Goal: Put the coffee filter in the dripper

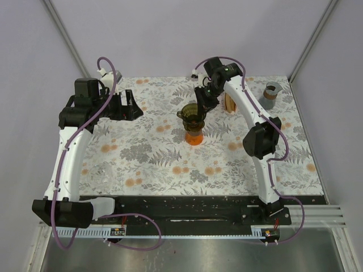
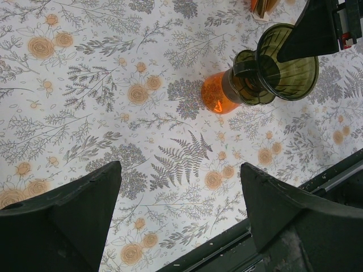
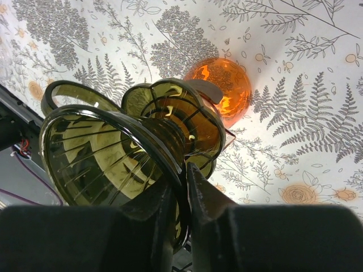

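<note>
Right pincer is closed on the dripper rim, an orange flask just beyond; left pincer is spread wide, empty.

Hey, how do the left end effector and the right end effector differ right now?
The left end effector stands wide open; the right end effector is shut. The left end effector holds nothing, with only patterned tablecloth showing between its fingers; the right end effector pinches the rim of the green dripper. Both have dark fingers.
</note>
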Robot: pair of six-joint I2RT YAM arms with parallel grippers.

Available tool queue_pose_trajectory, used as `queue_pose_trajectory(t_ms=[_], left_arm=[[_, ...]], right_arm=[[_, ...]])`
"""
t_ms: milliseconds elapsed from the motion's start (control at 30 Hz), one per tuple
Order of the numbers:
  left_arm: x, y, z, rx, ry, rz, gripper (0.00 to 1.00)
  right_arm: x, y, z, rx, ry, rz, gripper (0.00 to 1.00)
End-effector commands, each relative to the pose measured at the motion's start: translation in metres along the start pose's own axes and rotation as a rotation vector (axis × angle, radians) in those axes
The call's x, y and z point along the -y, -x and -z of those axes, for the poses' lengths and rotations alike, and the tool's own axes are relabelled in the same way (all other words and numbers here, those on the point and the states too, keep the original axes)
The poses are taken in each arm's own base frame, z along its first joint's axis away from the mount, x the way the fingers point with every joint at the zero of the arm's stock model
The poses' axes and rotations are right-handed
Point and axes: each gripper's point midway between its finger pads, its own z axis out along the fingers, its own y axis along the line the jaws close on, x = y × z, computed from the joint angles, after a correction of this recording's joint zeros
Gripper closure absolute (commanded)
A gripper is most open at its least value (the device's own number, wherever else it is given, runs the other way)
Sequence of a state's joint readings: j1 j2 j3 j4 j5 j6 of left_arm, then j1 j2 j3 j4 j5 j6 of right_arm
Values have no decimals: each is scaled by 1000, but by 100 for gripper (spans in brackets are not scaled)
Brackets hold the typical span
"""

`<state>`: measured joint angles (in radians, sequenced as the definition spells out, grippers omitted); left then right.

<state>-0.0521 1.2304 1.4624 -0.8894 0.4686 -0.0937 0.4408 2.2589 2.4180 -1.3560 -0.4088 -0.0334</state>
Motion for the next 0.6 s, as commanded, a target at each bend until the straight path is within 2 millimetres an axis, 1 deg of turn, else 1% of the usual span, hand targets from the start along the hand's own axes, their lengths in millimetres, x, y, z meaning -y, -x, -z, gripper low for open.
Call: queue_pose_trajectory(t_ms=[0, 67, 167, 267, 367, 467, 567], left_arm=[[-1, 10, 6, 52, 10, -35, 11], [-1, 10, 5, 52, 12, -35, 11], [-1, 10, 5, 53, 7, -37, 11], [-1, 9, 4, 50, 4, -35, 11], [-2, 8, 3, 47, 8, -35, 11], [-4, 7, 2, 46, 13, -40, 11], [-7, 6, -1, 46, 25, -44, 11]], right_arm=[[-2, -29, 21, -91, -20, -30, 73], [-2, -29, 24, -86, -26, -29, 63], [-6, -24, 31, -58, -23, -19, 54], [-13, -16, 39, -16, -3, -2, 48], [-19, -4, 54, 49, -5, 18, 45], [-26, 8, 73, 126, -17, 44, 39], [-33, 22, 96, 219, -30, 81, 37]])
